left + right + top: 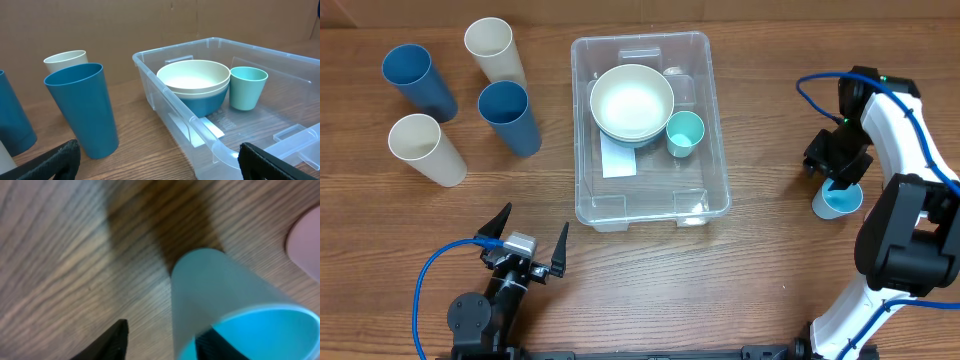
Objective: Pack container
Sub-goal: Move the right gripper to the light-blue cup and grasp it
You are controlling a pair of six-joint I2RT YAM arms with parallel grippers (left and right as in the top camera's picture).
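The clear container [582,150] stands at the table's middle, with a white label [617,158] on its bottom. Inside it are a cream bowl [632,102] stacked in a blue bowl, and a small teal cup [685,132]. My right gripper [835,175] is closing on the rim of a light blue cup [840,203] at the far right. In the right wrist view one finger is inside the cup [220,290] and one outside, my gripper [162,342] apart from the wall. My left gripper [530,235] is open and empty in front of the container [172,97].
Several tall cups stand at the back left: blue [417,80], cream [492,48], blue [508,115], cream [423,148]. The left wrist view shows a blue cup [82,110], a cream cup [65,60], the bowls [195,80] and the teal cup [247,87].
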